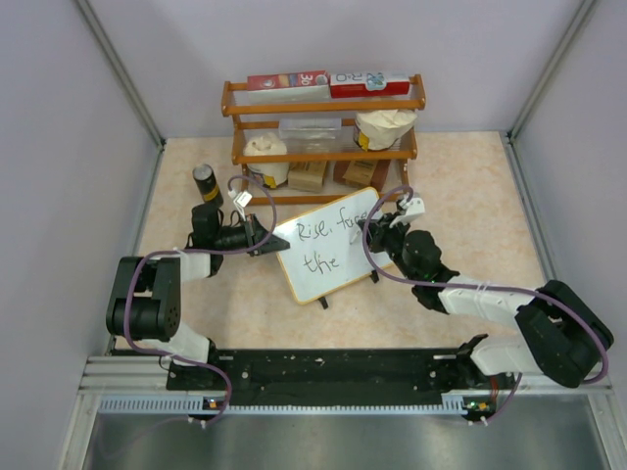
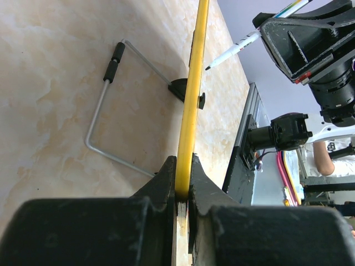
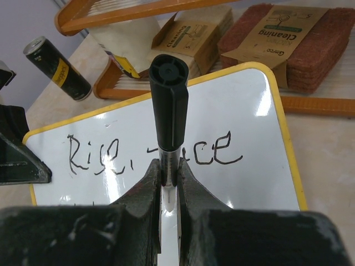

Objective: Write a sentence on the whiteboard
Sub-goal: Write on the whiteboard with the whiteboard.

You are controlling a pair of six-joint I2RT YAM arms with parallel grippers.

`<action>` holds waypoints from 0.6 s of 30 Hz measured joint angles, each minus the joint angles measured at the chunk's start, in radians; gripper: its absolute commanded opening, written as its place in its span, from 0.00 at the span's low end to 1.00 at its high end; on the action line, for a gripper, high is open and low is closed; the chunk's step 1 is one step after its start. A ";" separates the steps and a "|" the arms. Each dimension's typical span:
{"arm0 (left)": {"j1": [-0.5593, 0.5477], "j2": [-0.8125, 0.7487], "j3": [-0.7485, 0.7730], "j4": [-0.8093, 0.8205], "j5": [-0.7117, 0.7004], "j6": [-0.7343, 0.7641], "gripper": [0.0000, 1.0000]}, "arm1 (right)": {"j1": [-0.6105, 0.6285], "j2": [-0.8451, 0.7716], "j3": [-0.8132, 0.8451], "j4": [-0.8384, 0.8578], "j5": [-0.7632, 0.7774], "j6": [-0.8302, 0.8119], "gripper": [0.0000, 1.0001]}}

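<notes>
The whiteboard (image 1: pixel 345 266) sits mid-table just in front of the wooden rack (image 1: pixel 323 152), propped at a tilt on its wire stand (image 2: pixel 105 119). The sentence (image 1: pixel 329 235) reads "Rise, face" up top and "the" below, so I'd say "day" is what's left to write. The board looks light and stiff with a slick face. My guess is it skids or tips under pen pressure, so grabbing the frame edge makes sense. That's what the left gripper (image 2: pixel 183 191) does, jaws pinched narrow on the yellowish rim. Meanwhile the right gripper (image 3: pixel 169 178) is clamped tight on a black-capped marker (image 3: pixel 168 100), tip close to the board face. Can't tell if it's actually touching.
</notes>
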 measured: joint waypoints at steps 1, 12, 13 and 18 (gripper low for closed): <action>0.000 0.000 0.000 0.000 0.000 0.000 0.00 | 0.000 0.000 0.000 0.000 0.001 0.000 0.00; 0.000 0.000 0.000 0.000 0.000 -0.001 0.00 | 0.000 0.010 -0.013 -0.003 0.002 0.010 0.00; 0.000 0.000 0.000 0.000 0.000 -0.001 0.00 | 0.000 0.013 -0.013 -0.001 0.002 0.012 0.00; 0.000 0.000 0.000 0.000 0.000 -0.001 0.00 | 0.000 0.022 -0.013 0.008 -0.001 0.020 0.00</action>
